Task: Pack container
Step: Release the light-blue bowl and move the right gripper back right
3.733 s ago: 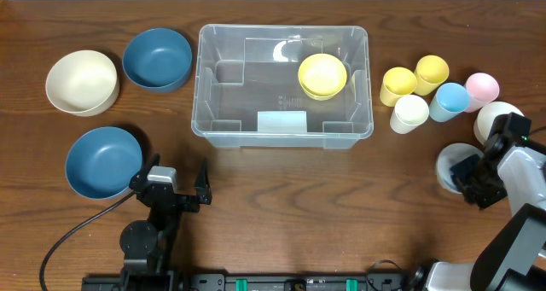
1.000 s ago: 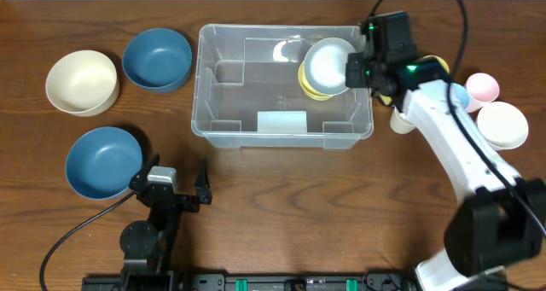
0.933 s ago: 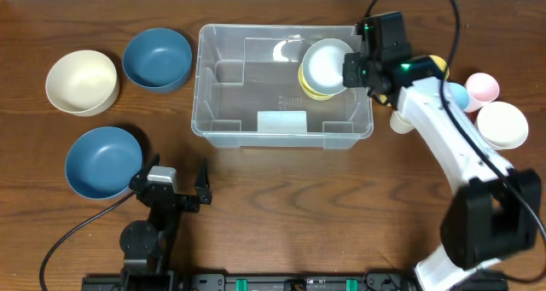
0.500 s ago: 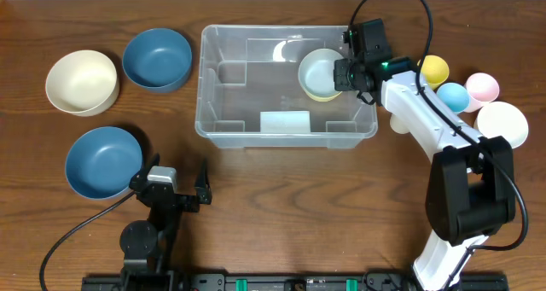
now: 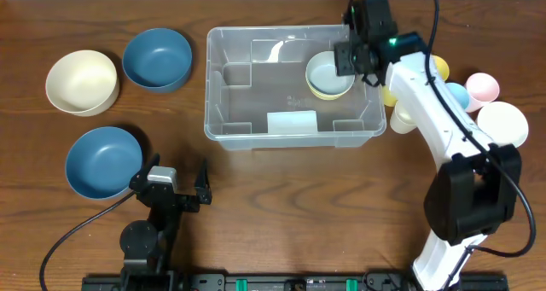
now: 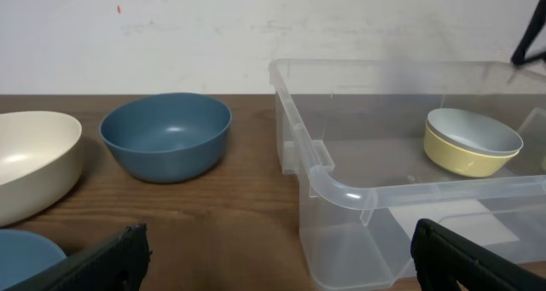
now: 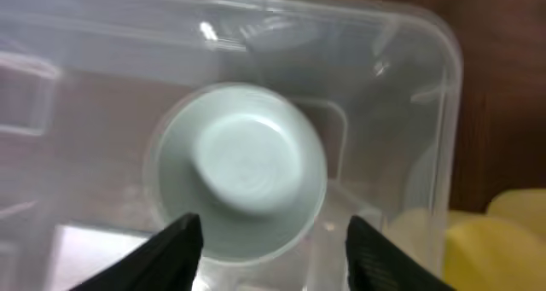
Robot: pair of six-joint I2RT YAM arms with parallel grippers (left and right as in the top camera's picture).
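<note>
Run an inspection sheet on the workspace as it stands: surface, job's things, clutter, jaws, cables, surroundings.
Surface: brown wooden table; no spills seen.
Job's things: clear container upright at the far middle; at its right end a pale bowl sits nested in a yellow bowl.
Clutter: cream bowl, blue bowl and second blue bowl left of the container; cups and a white bowl to its right.
Grippers: left gripper low near the front edge, jaws open, empty; right gripper above the nested bowls, jaws open, holding nothing.
Cables: black cable trailing from the left arm; black loop on the right arm.
Surroundings: white wall behind the table.
</note>
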